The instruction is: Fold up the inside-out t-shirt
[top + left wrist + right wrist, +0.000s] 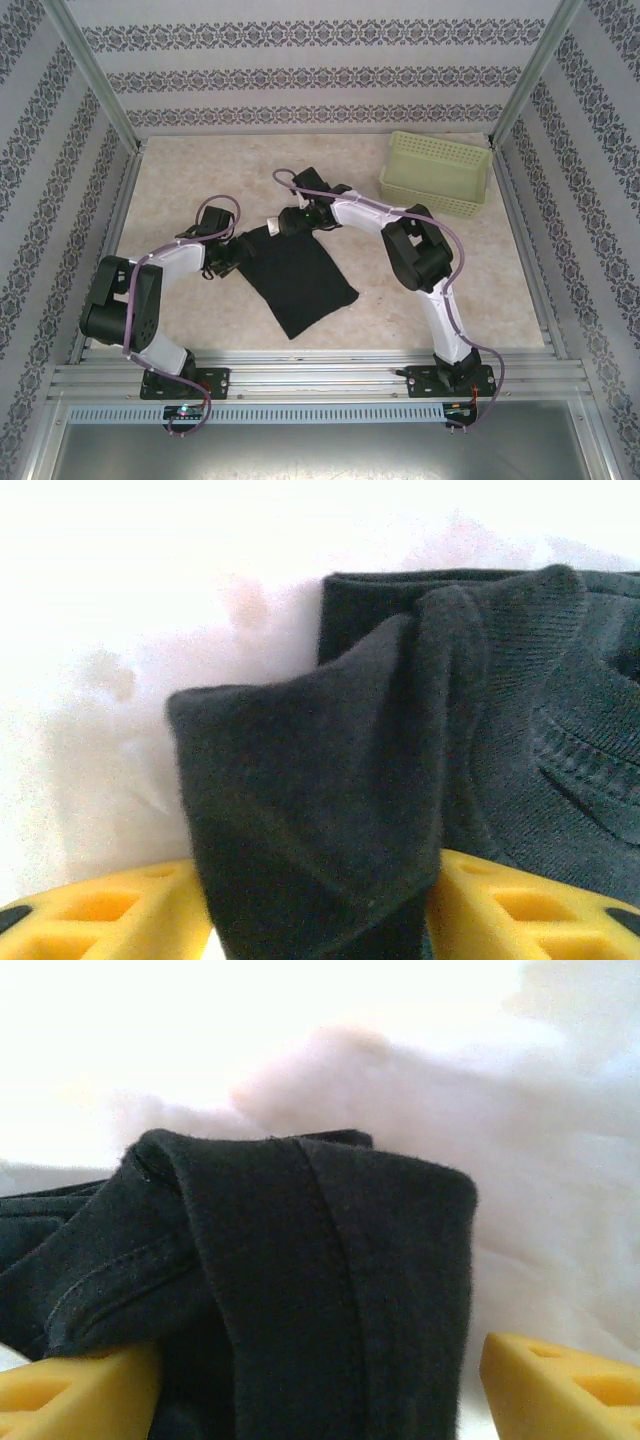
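A pale, marbled table [480, 290] sits inside a booth of patterned wallpaper walls [300, 75] with metal frame posts at the corners. Near the middle of it lies the inside-out t-shirt [298, 280], black and gathered into a rough slanted rectangle, its far end pointing toward the back left and its near end toward the front edge. A pale green basket [437, 175] stands well apart from it at the back right.

Both arms reach in to the shirt's far end. The left gripper [232, 262] is at the shirt's left far corner, and the right gripper [288, 224] is at the top corner just beside it.

In the left wrist view a raised fold of the shirt [330, 810] stands between the yellow fingers [100, 920] and fills the gap, touching both (whether they press it or merely flank it, I cannot tell). A stitched seam shows on the flat cloth to the right of that fold.

In the right wrist view a thick doubled edge of the shirt [300, 1260] stands between the yellow fingers [560, 1390]. The cloth touches the finger on the left of the picture, while a bright sliver of table separates it from the other, so these jaws stand apart around the fold without clamping it.
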